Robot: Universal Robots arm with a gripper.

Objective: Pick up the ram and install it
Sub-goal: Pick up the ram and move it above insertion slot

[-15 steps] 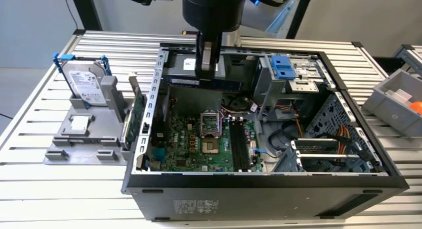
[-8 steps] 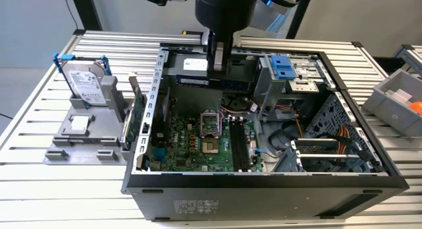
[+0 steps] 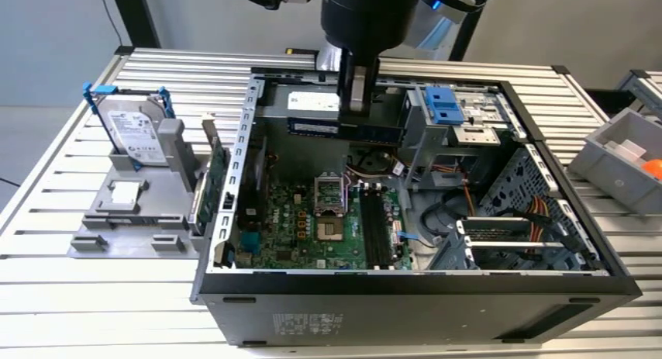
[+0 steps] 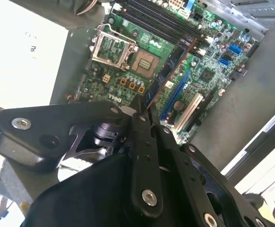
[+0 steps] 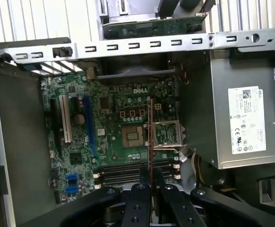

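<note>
In the exterior view the ram (image 3: 333, 129), a slim dark stick, hangs level over the far part of the open computer case (image 3: 414, 285). My gripper (image 3: 357, 111) is shut on it from above. The first wrist view shows the ram edge-on, a thin strip (image 5: 150, 137) (image 4: 171, 73) reaching out from between the black fingers (image 5: 138, 198) (image 4: 142, 142). It is held above the green motherboard (image 5: 109, 123), over the processor socket (image 5: 133, 137). The black memory slots (image 3: 374, 229) (image 5: 123, 172) lie beside that socket with nothing in them.
On a grey stand at the exterior view's left are a silver hard drive in a blue frame (image 3: 135, 130) and a green card on edge (image 3: 209, 190). Inside the case are the power supply (image 5: 241, 118) and the drive cage (image 3: 466, 115). A grey bin (image 3: 621, 153) sits at the right.
</note>
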